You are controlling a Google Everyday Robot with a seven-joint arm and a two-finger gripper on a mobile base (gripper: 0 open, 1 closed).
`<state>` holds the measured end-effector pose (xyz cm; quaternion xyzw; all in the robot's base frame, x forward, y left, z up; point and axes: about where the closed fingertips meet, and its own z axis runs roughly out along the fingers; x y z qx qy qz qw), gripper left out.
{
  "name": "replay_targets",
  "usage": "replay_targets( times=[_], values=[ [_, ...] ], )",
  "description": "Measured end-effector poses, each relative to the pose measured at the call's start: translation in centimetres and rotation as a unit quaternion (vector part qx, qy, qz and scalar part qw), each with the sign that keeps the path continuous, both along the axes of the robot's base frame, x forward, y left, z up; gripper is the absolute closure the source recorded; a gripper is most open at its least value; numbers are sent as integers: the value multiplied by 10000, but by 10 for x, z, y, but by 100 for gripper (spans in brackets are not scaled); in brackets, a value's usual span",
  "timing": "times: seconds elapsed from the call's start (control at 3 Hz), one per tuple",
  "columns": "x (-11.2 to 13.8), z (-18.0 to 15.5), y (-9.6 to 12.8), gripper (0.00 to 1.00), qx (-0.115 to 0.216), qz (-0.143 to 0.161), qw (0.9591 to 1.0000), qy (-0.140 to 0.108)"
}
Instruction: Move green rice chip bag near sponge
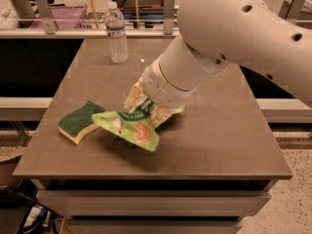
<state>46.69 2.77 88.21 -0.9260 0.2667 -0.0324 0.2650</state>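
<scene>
The green rice chip bag (pixel 134 126) is a crinkly lime-green bag with orange chip pictures, slightly above the brown table, its left end over the edge of the sponge. The sponge (pixel 79 121) lies on the table's left front part, dark green top up, pale yellow foam below. My gripper (pixel 145 103) is at the end of the big white arm, pointing down onto the bag's upper right part, and is wide open. The arm hides most of the fingers.
A clear plastic water bottle (pixel 116 32) stands upright at the back left of the table (pixel 219 140). Behind the table runs a rail with shelves and a purple bin (pixel 68 14). The floor shows at the right.
</scene>
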Motion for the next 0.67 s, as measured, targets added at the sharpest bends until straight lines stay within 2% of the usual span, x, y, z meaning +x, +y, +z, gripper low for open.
replay_targets(
  times=[0.33, 0.67],
  values=[
    [-1, 1, 1, 0, -5, 9, 10000, -14],
    [-1, 1, 1, 0, -5, 9, 10000, -15]
  ],
)
